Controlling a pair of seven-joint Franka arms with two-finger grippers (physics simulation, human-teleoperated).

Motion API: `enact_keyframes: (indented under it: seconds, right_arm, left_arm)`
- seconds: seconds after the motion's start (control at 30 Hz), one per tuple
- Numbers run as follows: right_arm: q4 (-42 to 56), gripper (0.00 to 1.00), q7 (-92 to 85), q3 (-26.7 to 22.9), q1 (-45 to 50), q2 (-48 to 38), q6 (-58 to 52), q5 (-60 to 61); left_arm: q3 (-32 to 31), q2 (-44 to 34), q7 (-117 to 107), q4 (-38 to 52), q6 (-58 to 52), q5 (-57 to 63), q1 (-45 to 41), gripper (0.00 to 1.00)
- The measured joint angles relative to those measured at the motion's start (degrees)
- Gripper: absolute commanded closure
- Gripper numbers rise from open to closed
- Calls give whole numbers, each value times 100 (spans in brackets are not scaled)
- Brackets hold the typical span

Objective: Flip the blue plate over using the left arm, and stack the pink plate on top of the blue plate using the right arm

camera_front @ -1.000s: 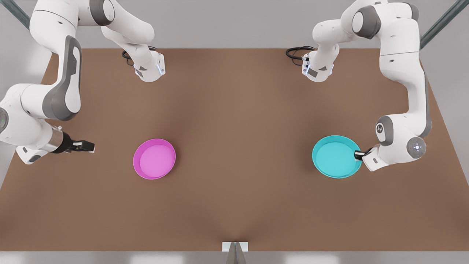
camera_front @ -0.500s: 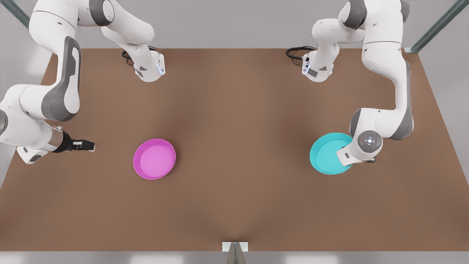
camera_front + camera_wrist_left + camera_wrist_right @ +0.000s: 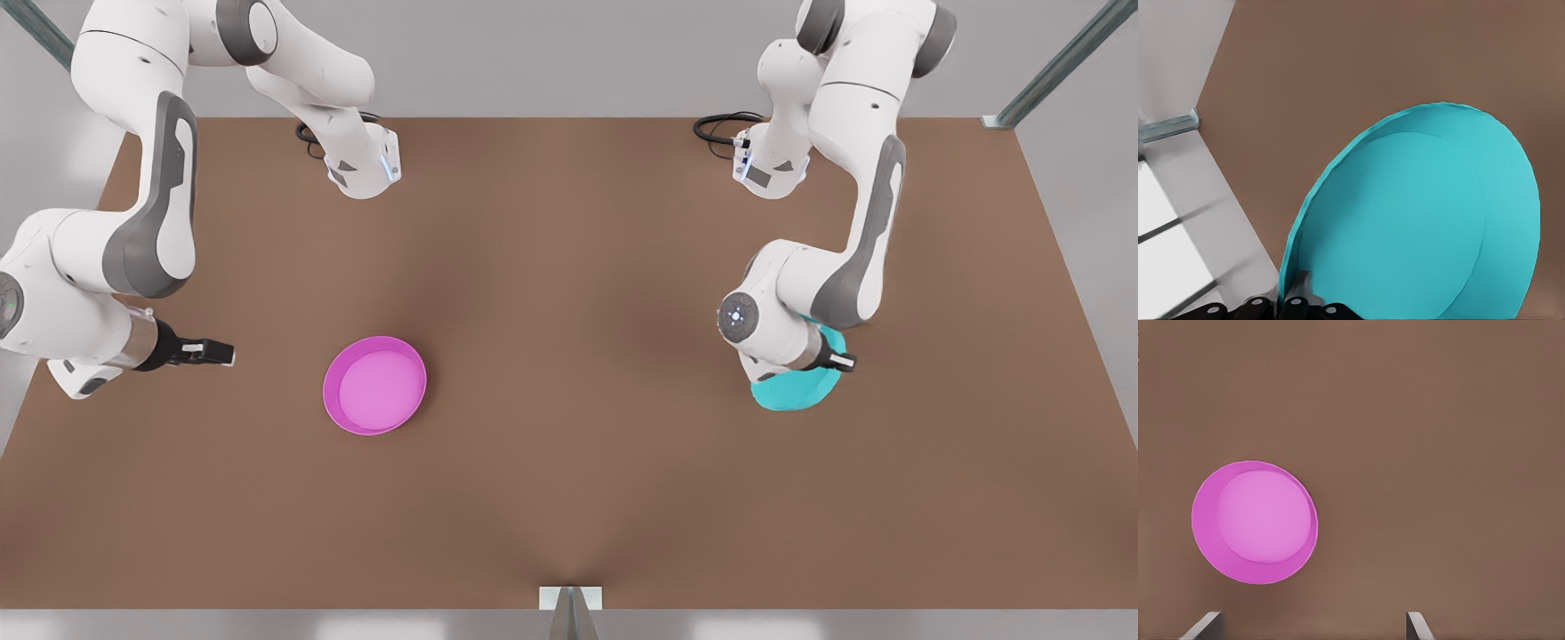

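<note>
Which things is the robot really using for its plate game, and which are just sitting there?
Being used:
- blue plate, tilted up, gripped at its rim by the left tool
- pink plate, flat on the table, rim up
- right tool, open, waiting beside the pink plate

Just there:
- brown table
- black cables at the far edge

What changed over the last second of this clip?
The left gripper, shut on the blue plate, swung over it toward the front view's left, tipping the plate up off the table. The pink plate and the open, waiting right gripper stayed put.
</note>
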Motion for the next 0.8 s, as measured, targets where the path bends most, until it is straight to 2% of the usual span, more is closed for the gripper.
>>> enact_keyframes:
  seconds: [0.47, 0.8]
  right_arm:
    - [79, 0, 6, 8, -1, 70, 52, 16]
    - [79, 0, -2, -8, -20, 114, 7, 68]
  left_arm:
    - [-3, 352, -723, 302, -1099, 932, -1343, 79]
    - [59, 1259, -1135, 679, -2497, 1965, -2573, 79]
